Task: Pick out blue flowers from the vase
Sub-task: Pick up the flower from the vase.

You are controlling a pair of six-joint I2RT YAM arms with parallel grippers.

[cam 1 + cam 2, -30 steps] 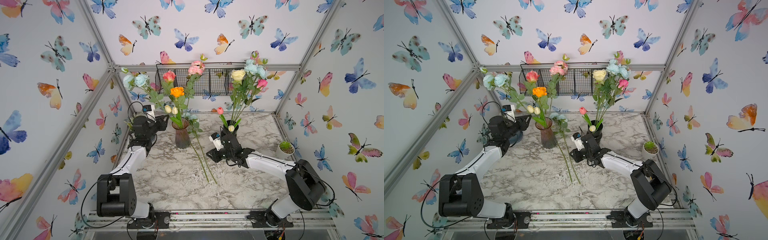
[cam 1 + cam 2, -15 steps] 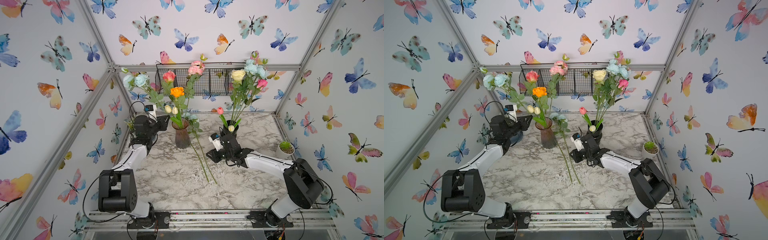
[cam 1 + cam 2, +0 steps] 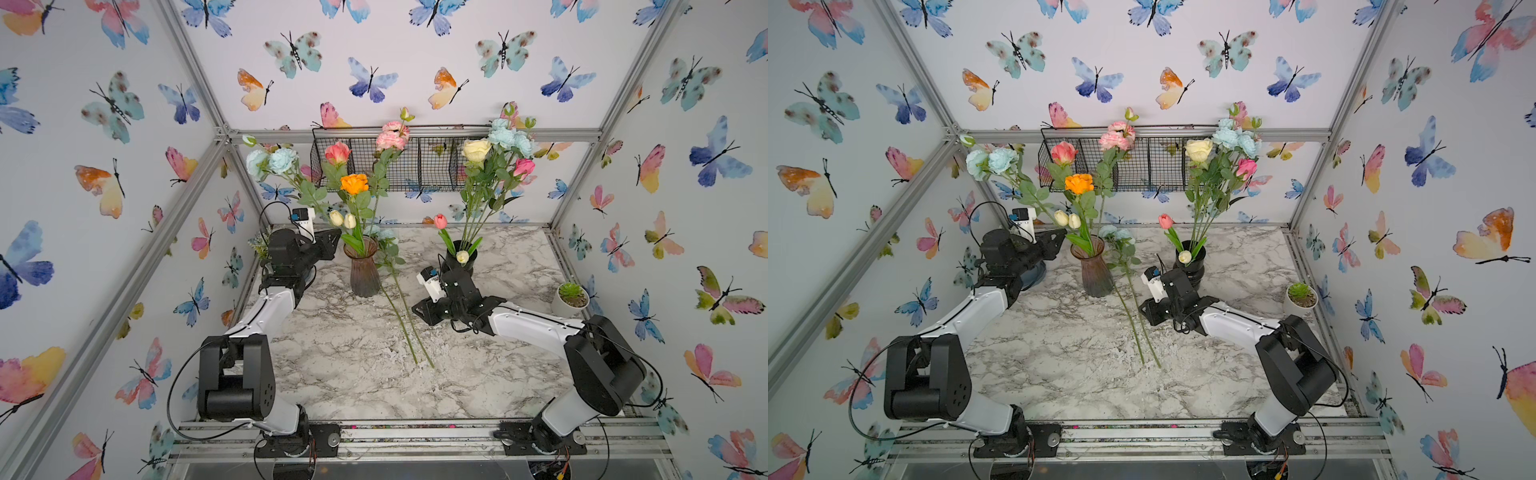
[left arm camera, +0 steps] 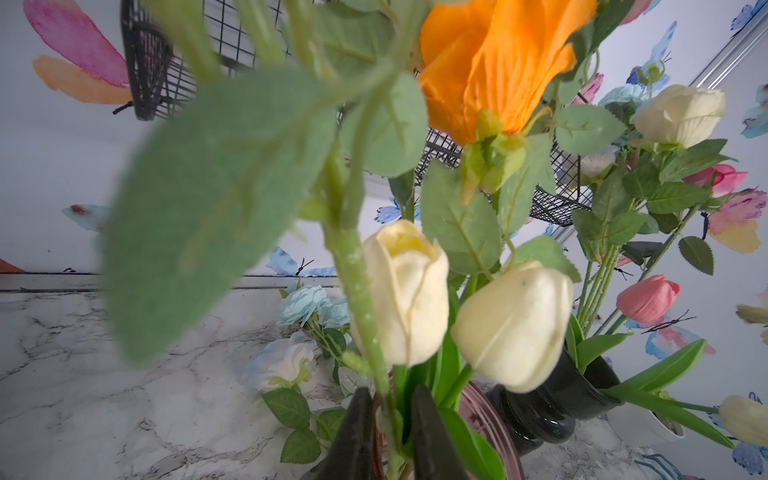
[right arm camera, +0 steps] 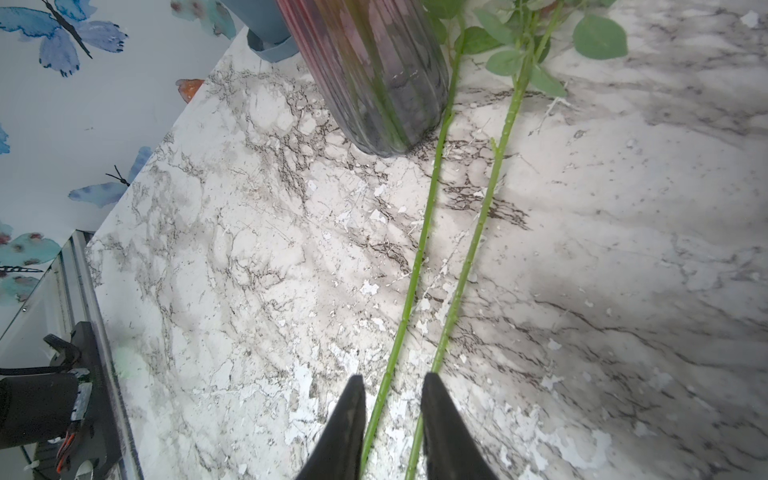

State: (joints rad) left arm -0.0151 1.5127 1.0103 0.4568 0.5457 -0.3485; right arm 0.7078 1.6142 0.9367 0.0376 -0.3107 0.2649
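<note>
Chg over last sec: left arm reached further in toward purple glass vase (image 3: 365, 274), and left end effector (image 4: 388, 399) narrowed steadily. Right arm approx static. Reading: next pick under way, at grasp phase.

Left end effector: narrow gap, fingers either side of a green stem (image 4: 361, 307) just above the vase mouth. Can't tell whether pads bite yet. Stem prob. belongs to the aqua-blue pair (image 3: 272, 160) leaning toward the left wall. That is a judgement, since leaves block the wrist view. Cream tulips (image 4: 511, 324) sit right beside it, so snag risk on pull-out.

Right end effector (image 5: 394, 376): fingers a little apart, low over two blue-flower stems (image 5: 419, 249) lying flat. Both run into the gap, not visibly pinched.

Status: those two stems are out on bench (image 3: 332, 374), their blooms (image 3: 380, 235) beside the purple vase. Left to pull: aqua-blue pair in purple vase, aqua cluster (image 3: 509, 137) in black vase (image 3: 459, 259).
</note>
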